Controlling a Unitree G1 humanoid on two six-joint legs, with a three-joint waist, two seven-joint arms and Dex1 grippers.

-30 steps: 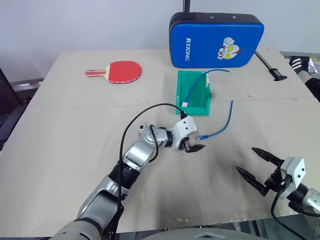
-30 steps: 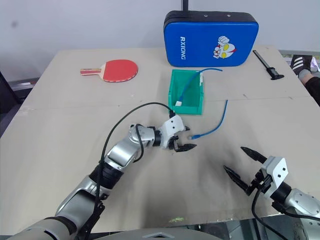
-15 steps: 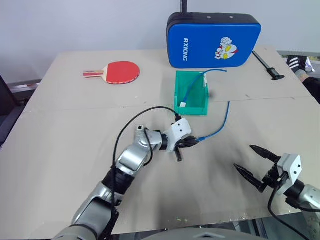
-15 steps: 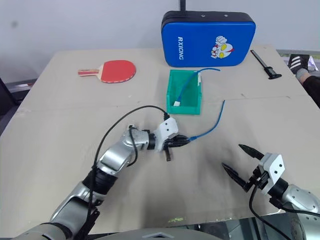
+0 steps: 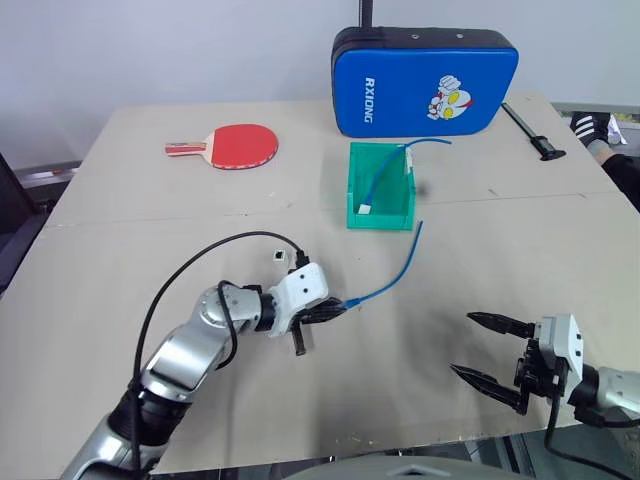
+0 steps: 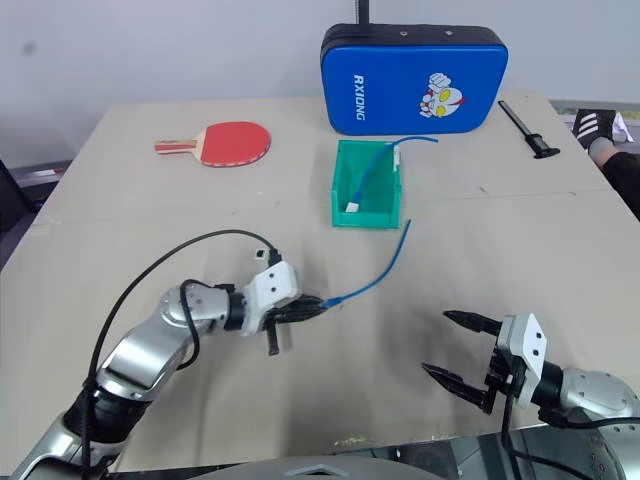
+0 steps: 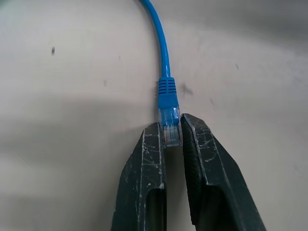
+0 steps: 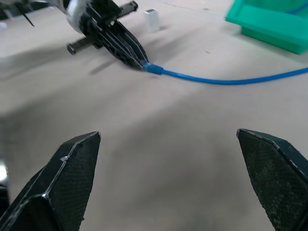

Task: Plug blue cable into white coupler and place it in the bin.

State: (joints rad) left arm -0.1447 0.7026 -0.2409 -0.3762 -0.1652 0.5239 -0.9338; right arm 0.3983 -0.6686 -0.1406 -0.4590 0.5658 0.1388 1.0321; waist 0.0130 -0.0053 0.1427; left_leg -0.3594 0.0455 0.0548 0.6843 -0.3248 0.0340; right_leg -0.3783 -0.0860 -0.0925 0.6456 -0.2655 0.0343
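Left end effector [image 5: 330, 311] pinched on the clear plug at the tip of the blue cable [image 5: 400, 272], low over the tabletop [image 5: 120, 250]; cable trailing from there across the bare surface toward the bin [image 5: 350, 190]. White coupler [image 5: 279, 257] lying loose just beyond the left end effector, apart from it. Bin standing mid-tabletop with a second blue cable [image 5: 385, 172] draped inside and over its far wall. Right end effector [image 5: 490, 349] spread wide, holding nothing, near the front edge. Red paddle [image 5: 240, 144] and blue padded case [image 5: 425, 80] at the far side.
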